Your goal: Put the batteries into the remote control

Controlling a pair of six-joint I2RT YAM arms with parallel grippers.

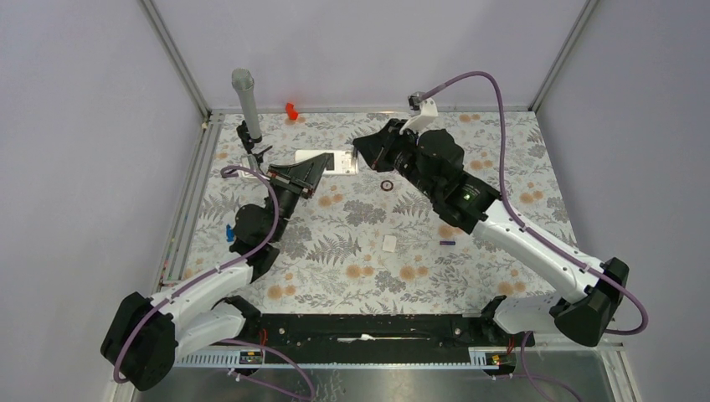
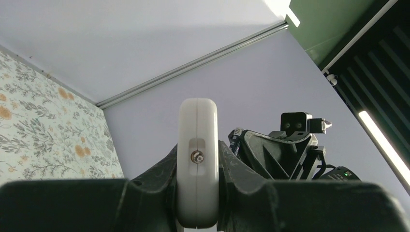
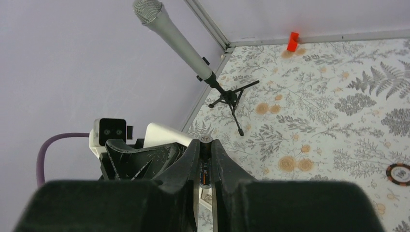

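Observation:
My left gripper [image 1: 311, 170] is shut on the white remote control [image 1: 328, 159] and holds it at the back of the table. In the left wrist view the remote [image 2: 197, 164] stands end-on between the fingers. My right gripper [image 1: 362, 153] is at the remote's right end, shut on the dark battery [image 3: 205, 166], which stands upright between its fingers [image 3: 186, 164]. In the right wrist view the remote [image 3: 162, 135] shows just behind the left gripper. The purple battery [image 1: 448, 243] lies on the floral cloth right of centre.
A small flat white cover piece [image 1: 389, 243] lies mid-table. A dark ring [image 1: 388, 185] lies near the right gripper. A microphone on a small tripod [image 1: 246, 102] stands at the back left. A red piece [image 1: 291, 110] sits at the back edge. Grey walls enclose the table.

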